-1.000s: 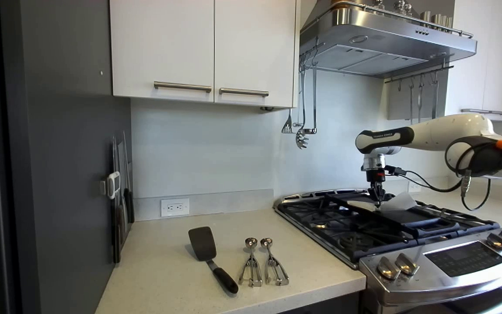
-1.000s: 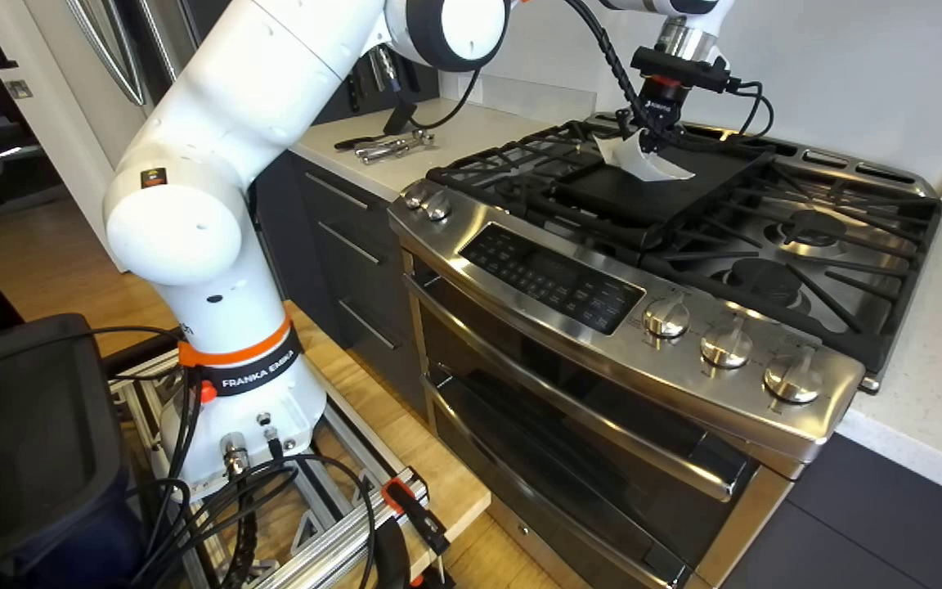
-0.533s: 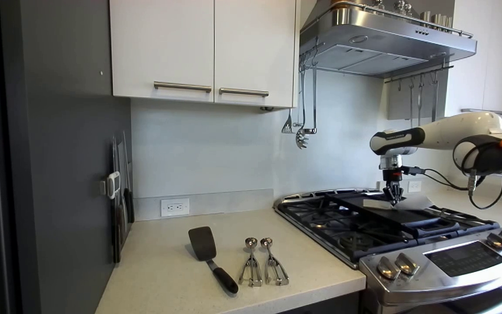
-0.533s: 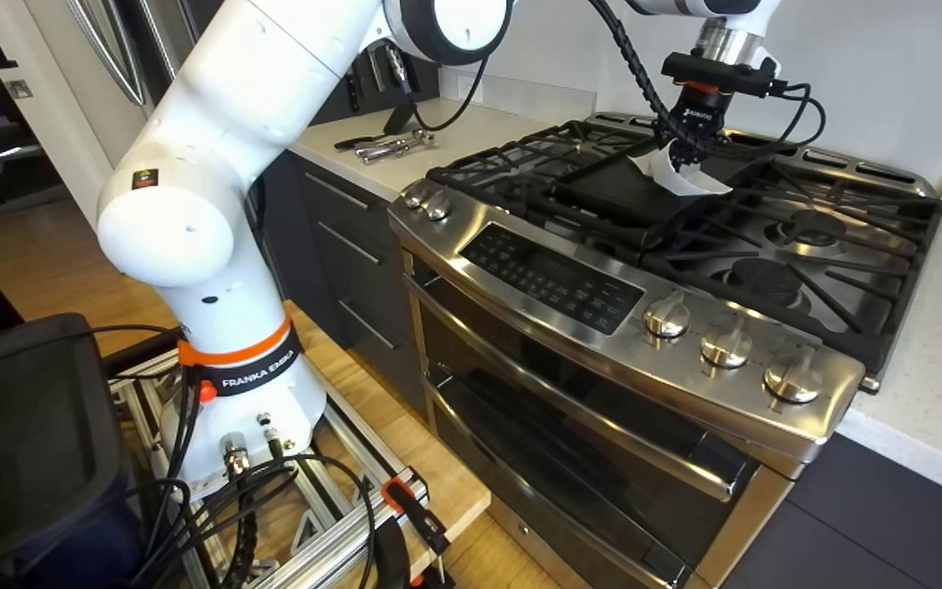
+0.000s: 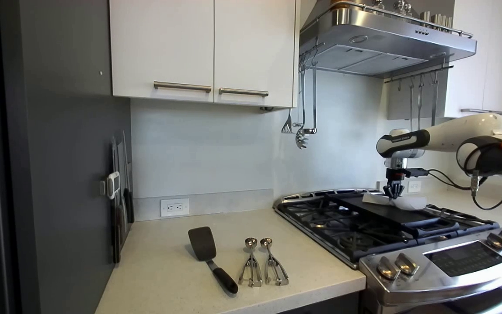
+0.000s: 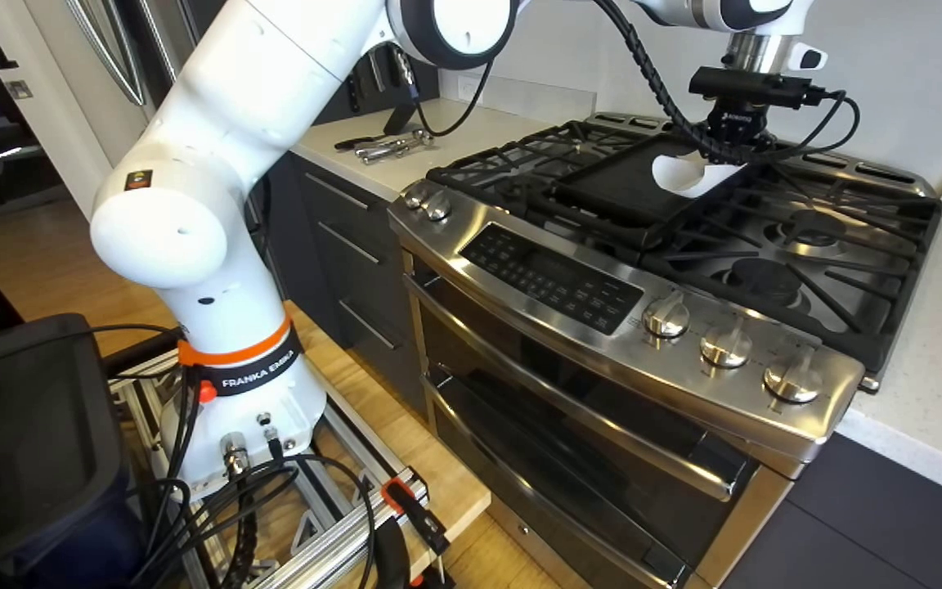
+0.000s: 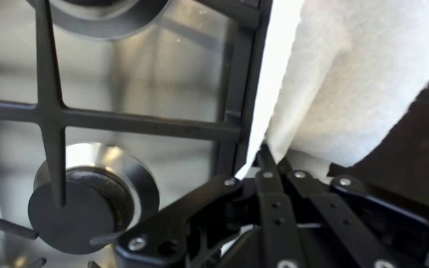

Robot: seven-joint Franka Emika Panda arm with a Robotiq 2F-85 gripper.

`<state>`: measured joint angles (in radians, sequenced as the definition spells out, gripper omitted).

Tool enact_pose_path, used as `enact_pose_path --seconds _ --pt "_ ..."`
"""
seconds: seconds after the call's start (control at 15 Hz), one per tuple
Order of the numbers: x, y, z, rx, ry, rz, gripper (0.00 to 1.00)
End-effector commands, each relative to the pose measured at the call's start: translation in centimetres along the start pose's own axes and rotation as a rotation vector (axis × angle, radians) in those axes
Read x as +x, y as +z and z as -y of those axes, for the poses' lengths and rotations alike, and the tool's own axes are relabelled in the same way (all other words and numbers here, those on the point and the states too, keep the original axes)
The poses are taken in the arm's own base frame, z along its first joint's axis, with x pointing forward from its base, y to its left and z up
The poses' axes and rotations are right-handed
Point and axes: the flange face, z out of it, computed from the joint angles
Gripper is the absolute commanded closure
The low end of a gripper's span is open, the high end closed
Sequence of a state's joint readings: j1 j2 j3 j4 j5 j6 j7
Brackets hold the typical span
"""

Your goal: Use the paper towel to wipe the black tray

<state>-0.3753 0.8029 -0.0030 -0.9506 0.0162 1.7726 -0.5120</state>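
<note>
The white paper towel [image 6: 682,176] is pinched at its middle, its ends curling out to both sides. My gripper [image 7: 274,158] is shut on it; in the wrist view, folds of cloth-like paper run between the fingertips. Under them lies the flat black tray [image 6: 614,186], set across the middle of the stove. In an exterior view the gripper [image 5: 393,195] points straight down over the tray [image 5: 377,210], towards its far part. The wrist view puts the fingertips near the tray's side edge, beside the grate. How much of the towel touches the tray I cannot tell.
Barred stove grates [image 6: 831,245] and burners flank the tray, with knobs [image 6: 727,343] along the front. A spatula [image 5: 203,244] and two metal scoops [image 5: 251,261] lie on the counter [image 5: 159,261]. Above hangs the range hood [image 5: 390,32]. A loose cable loops beside the wrist.
My gripper has carried the towel sideways across the tray, to the right in both exterior views, then slightly back in one of them. The towel's ends have curled differently. The grip stayed shut.
</note>
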Motion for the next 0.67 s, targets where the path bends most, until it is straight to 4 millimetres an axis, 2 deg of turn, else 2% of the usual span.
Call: enact_pose_path --seconds 0.0,0.27,0.6 --pt "2.0 2.4 0.8 -0.010 -0.025 -0.077 1.00" --pt "3.5 2.9 3.4 0.007 -0.095 -0.099 1.00" --pt "4.8 3.7 8.3 0.069 -0.220 -0.054 1.00"
